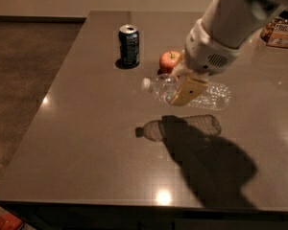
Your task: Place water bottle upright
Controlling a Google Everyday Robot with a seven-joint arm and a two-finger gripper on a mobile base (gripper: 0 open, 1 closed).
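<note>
The water bottle (209, 95) is a clear ribbed plastic bottle with a white cap. It hangs on its side above the dark table (86, 143), cap to the left, and casts a shadow on the surface below it. My gripper (185, 90), with cream-coloured fingers (188, 91), is shut around the bottle's middle from above. The white arm reaches down from the upper right and hides part of the bottle. The label band does not show.
A dark blue soda can (129, 45) stands upright at the back left. A red apple (169, 61) sits just behind the gripper. A snack bag (280, 33) lies at the far right. The table's left and front edges are close.
</note>
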